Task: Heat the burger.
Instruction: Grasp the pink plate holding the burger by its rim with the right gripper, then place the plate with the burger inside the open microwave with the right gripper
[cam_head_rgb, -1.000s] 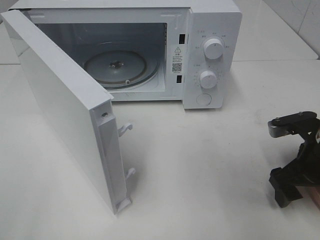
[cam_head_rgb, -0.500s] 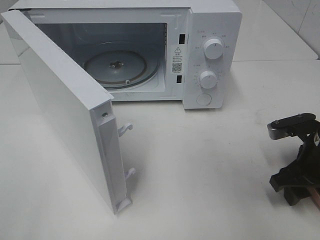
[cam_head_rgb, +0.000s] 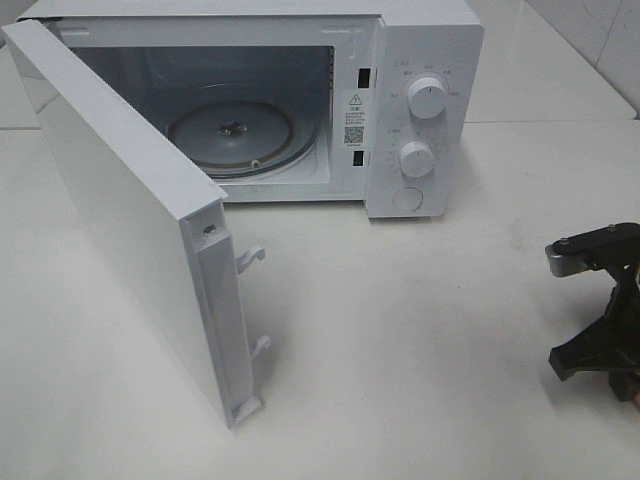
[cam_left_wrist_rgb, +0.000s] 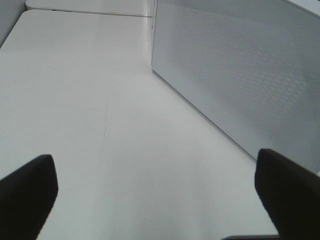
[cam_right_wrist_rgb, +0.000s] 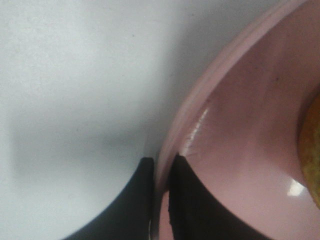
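A white worktop (cam_head_rgb: 420, 330) fills most of the high view. It is smooth and matte, with a straight seam (cam_head_rgb: 560, 121) crossing it to the right of the microwave. A pale tiled wall (cam_head_rgb: 615, 40) closes the far right corner.

The white microwave (cam_head_rgb: 425, 60) stands at the back. Its door (cam_head_rgb: 120, 220) is swung wide toward the front left, and the glass turntable (cam_head_rgb: 245, 135) shows inside. Two round knobs (cam_head_rgb: 428, 98) sit one above the other on its panel.

In the left wrist view the worktop carries faint hairline scratches, and the door's dotted outer panel (cam_left_wrist_rgb: 240, 75) rises just beside them. The left fingers (cam_left_wrist_rgb: 27, 192) are released, spread wide above the surface.

The right arm (cam_head_rgb: 600, 300) hangs at the far right edge of the worktop. Its wrist view shows the right fingers (cam_right_wrist_rgb: 195, 210) clenched on the rim of the pink plate (cam_right_wrist_rgb: 240, 130), one finger outside the rim and one inside. They cast a soft shadow on the white surface.

The burger (cam_right_wrist_rgb: 314, 150) shows only as a yellow-brown sliver at the margin of that view, inside the plate's rim.
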